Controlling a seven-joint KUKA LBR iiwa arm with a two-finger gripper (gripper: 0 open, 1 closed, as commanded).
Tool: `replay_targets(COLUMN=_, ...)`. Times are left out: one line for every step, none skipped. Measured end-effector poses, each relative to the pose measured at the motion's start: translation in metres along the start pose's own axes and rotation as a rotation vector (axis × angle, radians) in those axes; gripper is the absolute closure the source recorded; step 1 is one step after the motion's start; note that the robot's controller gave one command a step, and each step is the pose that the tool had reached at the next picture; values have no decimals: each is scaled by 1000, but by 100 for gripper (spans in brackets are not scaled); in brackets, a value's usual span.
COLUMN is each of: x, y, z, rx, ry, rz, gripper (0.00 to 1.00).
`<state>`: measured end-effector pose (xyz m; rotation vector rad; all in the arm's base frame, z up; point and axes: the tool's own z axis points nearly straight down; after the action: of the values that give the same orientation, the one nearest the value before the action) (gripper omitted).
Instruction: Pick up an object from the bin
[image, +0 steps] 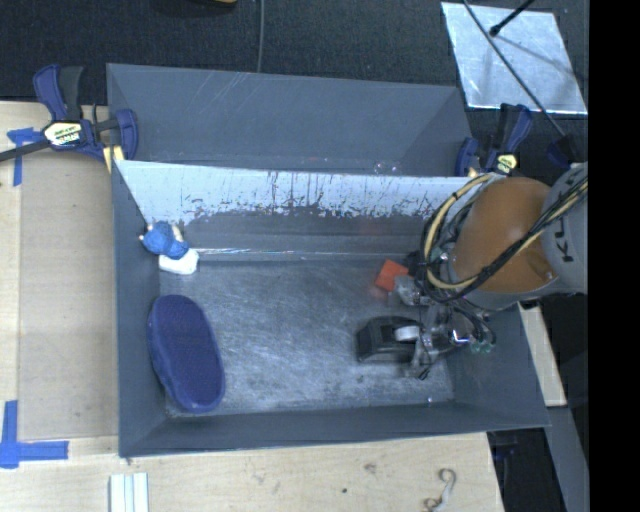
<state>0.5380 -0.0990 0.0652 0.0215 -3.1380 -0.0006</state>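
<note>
My gripper (424, 352) is low over the bin's floor at the right side, under the arm's orange cover. A black blocky thing (381, 341) with a pale patch on top lies right against the gripper's left side; whether it is gripped I cannot tell. A small orange-red piece (390, 275) lies just up and left of the gripper, near the back wall.
A dark blue oval pad (185, 352) lies along the bin's left wall. A small white and blue thing (171, 250) sits in the back left corner. The arm and its cables hang over the bin's right side.
</note>
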Motion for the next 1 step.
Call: replay_targets(x=0, y=0, z=0, rx=0, ry=0, rz=-2, gripper=0)
